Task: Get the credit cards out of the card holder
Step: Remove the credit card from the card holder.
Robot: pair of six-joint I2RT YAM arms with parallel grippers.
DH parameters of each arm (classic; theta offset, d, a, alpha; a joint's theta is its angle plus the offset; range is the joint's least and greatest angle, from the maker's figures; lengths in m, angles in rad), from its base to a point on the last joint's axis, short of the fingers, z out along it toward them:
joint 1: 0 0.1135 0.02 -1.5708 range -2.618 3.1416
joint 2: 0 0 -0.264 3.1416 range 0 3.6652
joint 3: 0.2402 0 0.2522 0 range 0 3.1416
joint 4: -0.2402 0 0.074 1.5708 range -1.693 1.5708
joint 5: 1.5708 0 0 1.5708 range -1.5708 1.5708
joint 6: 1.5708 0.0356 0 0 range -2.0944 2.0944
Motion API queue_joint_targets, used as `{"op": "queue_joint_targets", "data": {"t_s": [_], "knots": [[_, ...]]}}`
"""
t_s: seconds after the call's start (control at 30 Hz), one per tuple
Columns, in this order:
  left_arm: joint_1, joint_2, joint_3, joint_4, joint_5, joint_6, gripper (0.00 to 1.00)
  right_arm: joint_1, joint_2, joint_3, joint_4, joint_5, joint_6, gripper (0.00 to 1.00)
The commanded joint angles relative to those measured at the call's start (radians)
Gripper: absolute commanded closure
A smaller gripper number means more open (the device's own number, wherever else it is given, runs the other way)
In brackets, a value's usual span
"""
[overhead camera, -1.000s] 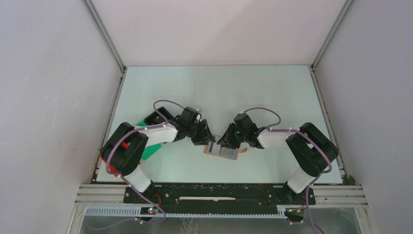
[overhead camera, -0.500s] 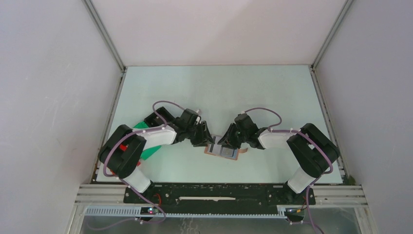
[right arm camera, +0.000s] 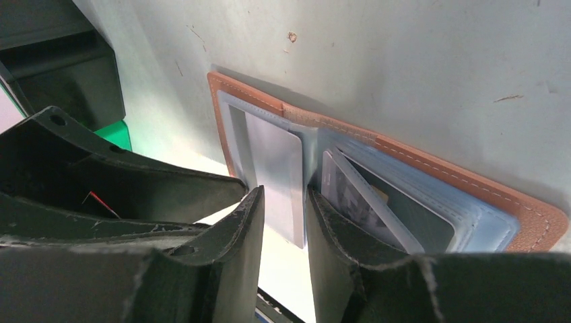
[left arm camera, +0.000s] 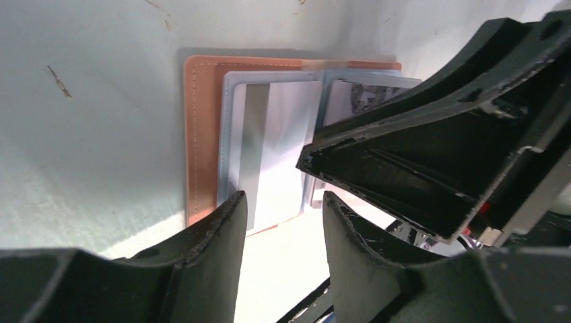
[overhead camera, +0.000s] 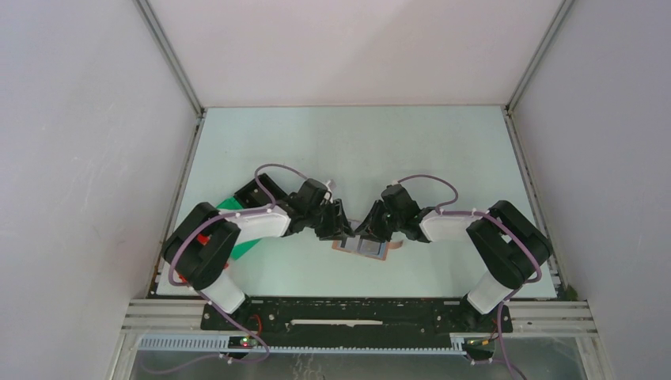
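While the card holder (overhead camera: 372,248) is lying open on the table (overhead camera: 356,150) in the overhead view, the left gripper (overhead camera: 340,229) and the right gripper (overhead camera: 366,232) are crowding over it from either side with their tips near each other. The first care is therefore working one arm at a time so the two are not knocking together. Through the left wrist camera, the left jaws are standing spread with nothing between them, just off the holder's near edge. A pale card (left arm camera: 276,148) is lying over the left panel and seemingly jutting past that edge, and a patterned card (left arm camera: 357,97) is peeping from the right pocket behind the other gripper's body. This arm is probably best used pressing on the bare tan margin, so the holder is not sliding or folding as a card is drawn. Through the right wrist camera, the right jaws are standing a little apart, lined up on the pale card's near end, with nothing looking pinched yet. Judging by this, the step in hand is getting hold of that card. That is calling for closing on its free edge alone, not on the clear pocket, and pulling flat along the pocket's opening rather than lifting, since a thin stiff card is apt to slip or drag the holder along.
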Motion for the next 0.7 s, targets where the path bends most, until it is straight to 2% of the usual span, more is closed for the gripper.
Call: {"op": "queue_joint_targets", "data": {"t_s": [0.0, 0.67], "knots": [[-0.003, 0.016, 0.024, 0.05, 0.017, 0.011, 0.49, 0.001, -0.011, -0.024, -0.08, 0.058, -0.039, 0.62], [-0.003, -0.018, -0.002, 0.076, -0.054, 0.005, 0.5, 0.001, -0.008, -0.024, -0.075, 0.048, -0.038, 0.62]]}}
